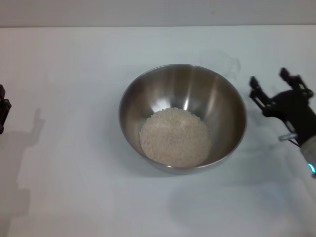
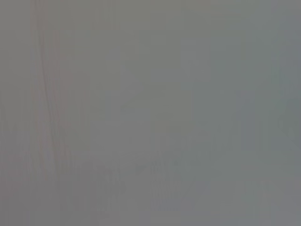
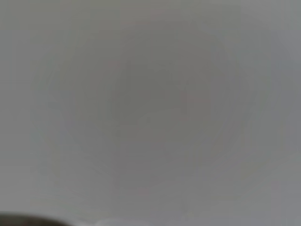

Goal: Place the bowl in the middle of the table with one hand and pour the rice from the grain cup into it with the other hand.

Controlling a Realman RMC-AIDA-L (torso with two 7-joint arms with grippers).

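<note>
Mid-table, the wide shiny steel bowl holds off-white rice.
Beside it, my right gripper hangs spread and empty; the clear plastic cup stands behind.

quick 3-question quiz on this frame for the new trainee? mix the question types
1. True or false: the rice lies inside the bowl.
2. Where does the grain cup stand? A) inside the bowl B) on the table behind the bowl, toward the robot's right C) held in the left gripper
3. Fill in: the right gripper is ___ and holds nothing, beside the bowl; the left gripper only shows at the view's edge.

Key: 1 true; 2 B; 3 open
</note>
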